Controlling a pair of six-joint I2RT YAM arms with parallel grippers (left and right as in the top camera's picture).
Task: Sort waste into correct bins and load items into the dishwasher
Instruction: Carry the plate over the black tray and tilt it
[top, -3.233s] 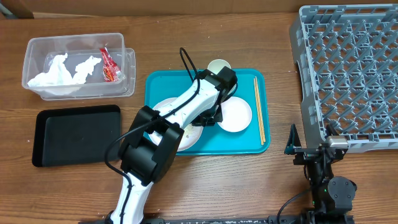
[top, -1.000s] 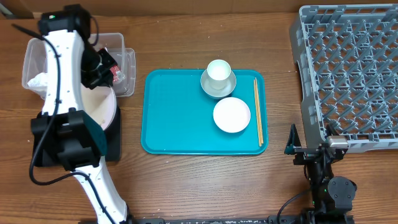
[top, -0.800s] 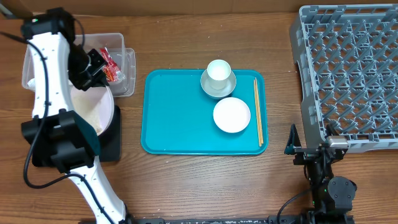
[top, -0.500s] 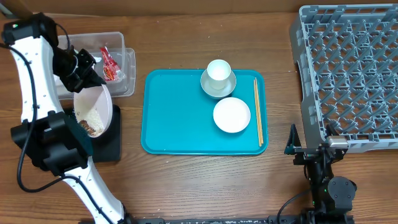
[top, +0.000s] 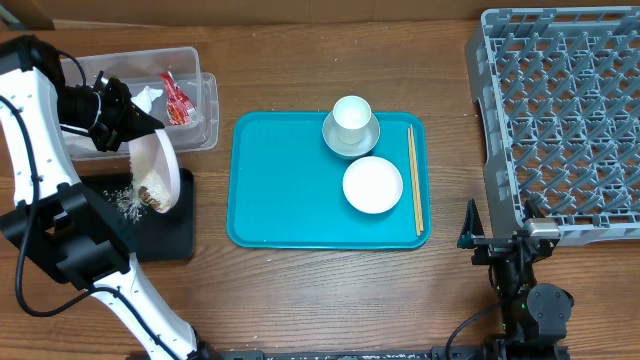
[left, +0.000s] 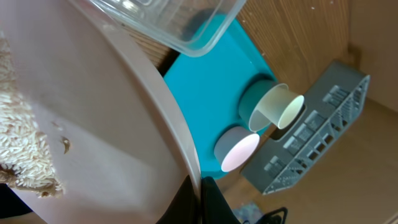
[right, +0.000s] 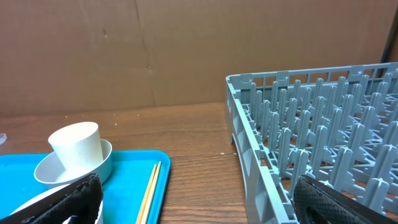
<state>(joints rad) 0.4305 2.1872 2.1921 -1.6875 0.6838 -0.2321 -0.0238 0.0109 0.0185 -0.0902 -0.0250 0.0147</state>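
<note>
Plate (top: 160, 168), round white, rim pinched in my left gripper (top: 133, 126), loose rice (top: 127, 201) on flat black tray (top: 172, 236), right gripper (right: 198, 202) open.

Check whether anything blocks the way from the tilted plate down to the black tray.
Nothing visible does. The left gripper holds the plate tipped directly over the black tray, and rice lies on it. The clear tub sits beside it, not underneath.

Wood-grain table (top: 330, 300) with a brown, horizontally streaked top, bounded along its far edge by a plain brown cardboard panel (right: 124, 50) standing upright; lighting is even, with only soft shadows.
</note>
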